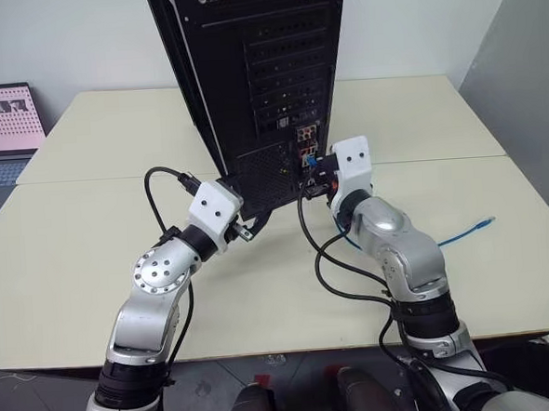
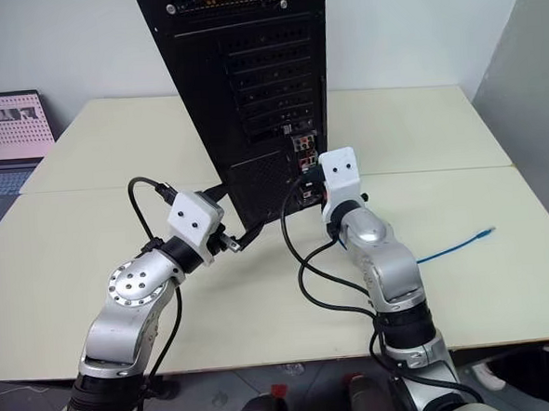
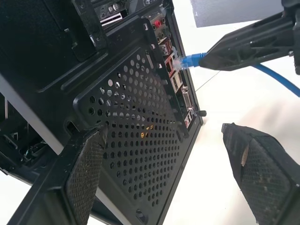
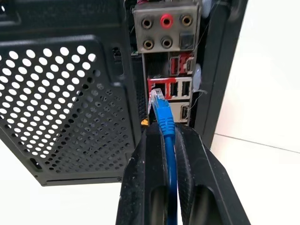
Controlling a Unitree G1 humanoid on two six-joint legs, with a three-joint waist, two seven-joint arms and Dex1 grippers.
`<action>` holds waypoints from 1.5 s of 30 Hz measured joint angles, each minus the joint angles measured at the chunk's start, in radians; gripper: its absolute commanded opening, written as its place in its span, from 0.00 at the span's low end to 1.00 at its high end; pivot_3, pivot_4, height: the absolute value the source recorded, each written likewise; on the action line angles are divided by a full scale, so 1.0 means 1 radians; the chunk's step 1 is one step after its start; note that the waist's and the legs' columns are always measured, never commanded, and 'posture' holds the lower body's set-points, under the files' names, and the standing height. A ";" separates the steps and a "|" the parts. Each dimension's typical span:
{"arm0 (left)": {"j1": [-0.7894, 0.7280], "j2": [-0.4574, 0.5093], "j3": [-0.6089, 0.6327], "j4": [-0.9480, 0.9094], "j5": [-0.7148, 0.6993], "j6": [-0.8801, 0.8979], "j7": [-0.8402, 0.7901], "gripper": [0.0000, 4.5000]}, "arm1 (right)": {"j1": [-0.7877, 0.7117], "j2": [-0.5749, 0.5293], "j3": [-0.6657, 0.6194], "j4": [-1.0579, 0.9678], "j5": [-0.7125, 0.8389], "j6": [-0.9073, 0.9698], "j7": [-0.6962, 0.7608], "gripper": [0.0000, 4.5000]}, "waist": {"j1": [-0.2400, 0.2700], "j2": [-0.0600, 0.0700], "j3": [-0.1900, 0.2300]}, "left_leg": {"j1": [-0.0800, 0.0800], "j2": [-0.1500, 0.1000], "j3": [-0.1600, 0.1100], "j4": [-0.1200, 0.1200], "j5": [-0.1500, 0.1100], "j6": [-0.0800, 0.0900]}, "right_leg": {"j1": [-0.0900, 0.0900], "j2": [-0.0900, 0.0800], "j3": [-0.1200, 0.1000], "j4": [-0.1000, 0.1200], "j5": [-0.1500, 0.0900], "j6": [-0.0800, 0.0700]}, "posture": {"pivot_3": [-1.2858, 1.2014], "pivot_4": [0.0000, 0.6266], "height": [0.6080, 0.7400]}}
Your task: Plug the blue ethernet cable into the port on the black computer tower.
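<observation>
The black computer tower (image 1: pixel 252 67) stands upright on the table with its rear face toward me. My right gripper (image 4: pixel 166 129) is shut on the blue ethernet cable (image 4: pixel 165 119) just behind its clear plug. The plug tip is at the port (image 4: pixel 159 87) in the coloured connector column; whether it is seated I cannot tell. The cable's free end (image 1: pixel 483 221) lies on the table to the right. My left gripper (image 3: pixel 164 136) is open, its fingers (image 3: pixel 86 173) straddling the tower's lower mesh vent (image 3: pixel 136 122) near the left corner.
The tower stands on a beige table (image 1: pixel 91 254). An open laptop (image 1: pixel 4 129) sits off its far left edge. Thick black robot wires (image 1: pixel 324 258) loop over the table below the right gripper. A grey partition (image 1: pixel 527 69) rises at the right.
</observation>
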 measured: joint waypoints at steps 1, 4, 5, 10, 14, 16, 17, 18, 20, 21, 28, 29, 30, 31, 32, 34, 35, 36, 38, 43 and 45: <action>0.000 0.000 0.000 0.000 0.000 0.000 0.000 0.92 | 0.000 0.000 0.000 0.003 0.000 -0.004 -0.003 0.00 | 0.000 0.000 0.000 | 0.000 0.000 0.000 0.000 0.000 0.000 | 0.000 0.000 0.000 0.000 0.000 0.000 | 0.52 0.24 1.00; 0.000 0.000 0.000 0.000 0.000 0.000 0.000 0.92 | -0.003 0.000 -0.001 0.015 -0.001 -0.015 -0.008 0.00 | 0.000 0.000 0.000 | 0.000 0.000 0.000 0.000 0.000 0.000 | 0.000 0.000 0.000 0.000 0.000 0.000 | 0.52 0.24 1.00; 0.000 0.000 0.000 0.000 0.000 0.000 0.000 0.92 | -0.004 0.000 -0.001 0.020 -0.001 -0.021 -0.009 0.00 | 0.000 0.000 0.000 | 0.000 0.000 0.000 0.000 0.000 0.000 | 0.000 0.000 0.000 0.000 0.000 0.000 | 0.52 0.24 1.00; 0.000 0.000 0.000 0.000 0.000 0.000 0.000 0.92 | -0.013 0.000 -0.002 0.021 0.000 -0.029 -0.011 0.00 | 0.000 0.000 0.000 | 0.000 0.000 0.000 0.000 0.000 0.000 | 0.000 0.000 0.000 0.000 0.000 0.000 | 0.52 0.24 1.00; 0.000 0.000 0.000 0.000 0.000 0.000 0.000 0.92 | -0.020 0.000 -0.002 0.021 0.002 -0.029 -0.009 0.00 | 0.000 0.000 0.000 | 0.000 0.000 0.000 0.000 0.000 0.000 | 0.000 0.000 0.000 0.000 0.000 0.000 | 0.52 0.24 1.00; 0.000 0.000 0.000 0.000 0.000 0.000 0.000 0.92 | -0.026 0.000 -0.002 0.022 0.002 -0.029 -0.009 0.00 | 0.000 0.000 0.000 | 0.000 0.000 0.000 0.000 0.000 0.000 | 0.000 0.000 0.000 0.000 0.000 0.000 | 0.52 0.24 1.00; 0.000 0.000 0.000 0.000 0.000 0.000 0.000 0.92 | -0.027 0.000 -0.002 0.022 0.002 -0.029 -0.009 0.00 | 0.000 0.000 0.000 | 0.000 0.000 0.000 0.000 0.000 0.000 | 0.000 0.000 0.000 0.000 0.000 0.000 | 0.52 0.24 1.00; 0.000 0.000 0.000 0.000 0.000 0.000 0.000 0.92 | -0.028 0.000 -0.001 0.022 0.002 -0.029 -0.009 0.00 | 0.000 0.000 0.000 | 0.000 0.000 0.000 0.000 0.000 0.000 | 0.000 0.000 0.000 0.000 0.000 0.000 | 0.52 0.24 1.00; 0.000 0.000 0.000 0.000 0.000 0.000 0.000 0.92 | -0.028 0.001 -0.001 0.029 0.002 -0.031 -0.009 0.00 | 0.000 0.000 0.000 | 0.000 0.000 0.000 0.000 0.000 0.000 | 0.000 0.000 0.000 0.000 0.000 0.000 | 0.52 0.24 1.00; 0.000 0.000 0.000 0.000 0.000 0.000 0.000 0.92 | -0.028 0.000 -0.001 0.034 0.002 -0.032 -0.009 0.00 | 0.000 0.000 0.000 | 0.000 0.000 0.000 0.000 0.000 0.000 | 0.000 0.000 0.000 0.000 0.000 0.000 | 0.52 0.24 1.00; 0.000 0.000 0.000 0.000 0.000 0.000 0.000 0.92 | -0.028 0.000 -0.001 0.060 0.000 -0.047 -0.009 0.00 | 0.000 0.000 0.000 | 0.000 0.000 0.000 0.000 0.000 0.000 | 0.000 0.000 0.000 0.000 0.000 0.000 | 0.52 0.24 1.00; 0.000 0.000 0.000 0.000 0.000 0.000 0.000 0.92 | -0.028 0.000 0.000 0.061 0.000 -0.048 -0.009 0.00 | 0.000 0.000 0.000 | 0.000 0.000 0.000 0.000 0.000 0.000 | 0.000 0.000 0.000 0.000 0.000 0.000 | 0.52 0.24 1.00; 0.000 0.000 0.000 0.000 0.000 0.000 0.000 0.92 | -0.028 0.000 0.000 0.061 0.000 -0.049 -0.009 0.00 | 0.000 0.000 0.000 | 0.000 0.000 0.000 0.000 0.000 0.000 | 0.000 0.000 0.000 0.000 0.000 0.000 | 0.52 0.24 1.00; 0.000 0.000 0.000 0.000 0.000 0.000 0.000 0.92 | -0.028 0.000 0.000 0.061 0.000 -0.049 -0.009 0.00 | 0.000 0.000 0.000 | 0.000 0.000 0.000 0.000 0.000 0.000 | 0.000 0.000 0.000 0.000 0.000 0.000 | 0.52 0.24 1.00; 0.000 0.000 0.000 0.000 0.000 0.000 0.000 0.92 | -0.028 0.000 -0.001 0.062 0.000 -0.050 -0.010 0.00 | 0.000 0.000 0.000 | 0.000 0.000 0.000 0.000 0.000 0.000 | 0.000 0.000 0.000 0.000 0.000 0.000 | 0.52 0.24 1.00; 0.000 -0.001 0.000 0.000 0.000 0.000 0.000 0.92 | -0.028 0.000 -0.001 0.066 0.000 -0.052 -0.013 0.00 | 0.000 0.000 0.000 | 0.000 0.000 0.000 0.000 0.000 0.000 | 0.000 0.000 0.000 0.000 0.000 0.000 | 0.52 0.24 1.00; 0.000 -0.001 0.000 0.000 0.000 0.000 0.000 0.92 | -0.028 0.001 -0.001 0.067 0.000 -0.053 -0.013 0.00 | 0.000 0.000 0.000 | 0.000 0.000 0.000 0.000 0.000 0.000 | 0.000 0.000 0.000 0.000 0.000 0.000 | 0.52 0.24 1.00; 0.000 -0.001 0.000 0.000 0.000 0.000 0.000 0.92 | -0.029 0.001 -0.002 0.070 0.000 -0.055 -0.013 0.00 | 0.000 0.000 0.000 | 0.000 0.000 0.000 0.000 0.000 0.000 | 0.000 0.000 0.000 0.000 0.000 0.000 | 0.52 0.24 1.00; 0.000 -0.001 0.000 0.000 0.000 0.000 0.000 0.92 | -0.032 0.001 -0.002 0.076 0.000 -0.059 -0.014 0.00 | 0.000 0.000 0.000 | 0.000 0.000 0.000 0.000 0.000 0.000 | 0.000 0.000 0.000 0.000 0.000 0.000 | 0.52 0.24 1.00; 0.000 -0.002 0.000 0.000 0.000 0.000 0.000 0.92 | -0.048 0.010 -0.002 0.095 -0.001 -0.061 -0.024 0.00 | 0.000 0.000 0.000 | 0.000 0.000 0.000 0.000 0.000 0.000 | 0.000 0.000 0.000 0.000 0.000 0.000 | 0.52 0.24 1.00; 0.000 -0.002 0.000 0.000 0.000 0.000 0.001 0.92 | -0.054 0.016 -0.002 0.101 -0.001 -0.061 -0.031 0.00 | 0.000 0.000 0.000 | 0.000 0.000 0.000 0.000 0.000 0.000 | 0.000 0.000 0.000 0.000 0.000 0.000 | 0.52 0.24 1.00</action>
